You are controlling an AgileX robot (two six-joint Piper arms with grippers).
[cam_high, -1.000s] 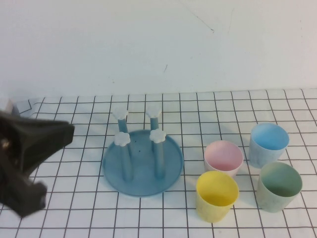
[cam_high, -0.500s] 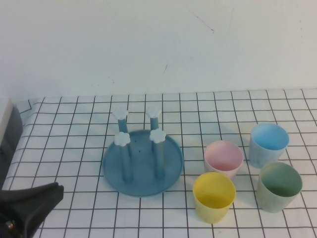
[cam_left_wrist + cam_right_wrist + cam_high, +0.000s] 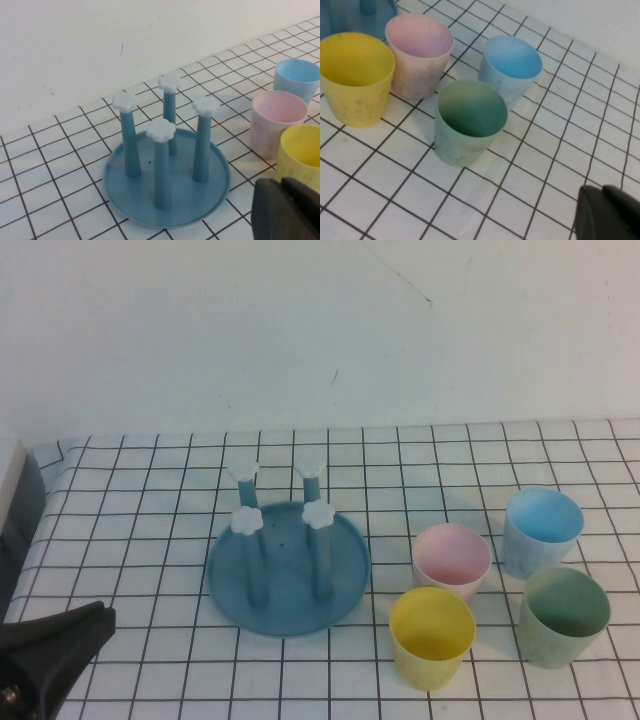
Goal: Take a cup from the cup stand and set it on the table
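Observation:
The yellow cup (image 3: pixel 432 637) stands upright on the gridded table (image 3: pixel 150 540), right of the cup stand (image 3: pixel 345 560). The stand's four blue pegs with white caps carry no cups. The cup also shows in the left wrist view (image 3: pixel 302 155) and the right wrist view (image 3: pixel 355 75). My left gripper (image 3: pixel 95 622) is shut and empty, low at the near left edge, well apart from the stand; in its wrist view (image 3: pixel 285 210) it is near the stand (image 3: pixel 190 200). My right gripper (image 3: pixel 607 212) is shut and empty, near the cups and out of the high view.
A pink cup (image 3: pixel 451 558), a light blue cup (image 3: pixel 541 530) and a green cup (image 3: pixel 564 615) stand upright beside the yellow one. A white wall rises behind the table. A dark edge borders the table's far left.
My left arm has drawn back from the left middle of the table down to the near left corner. The yellow cup sits very slightly further left than a second ago.

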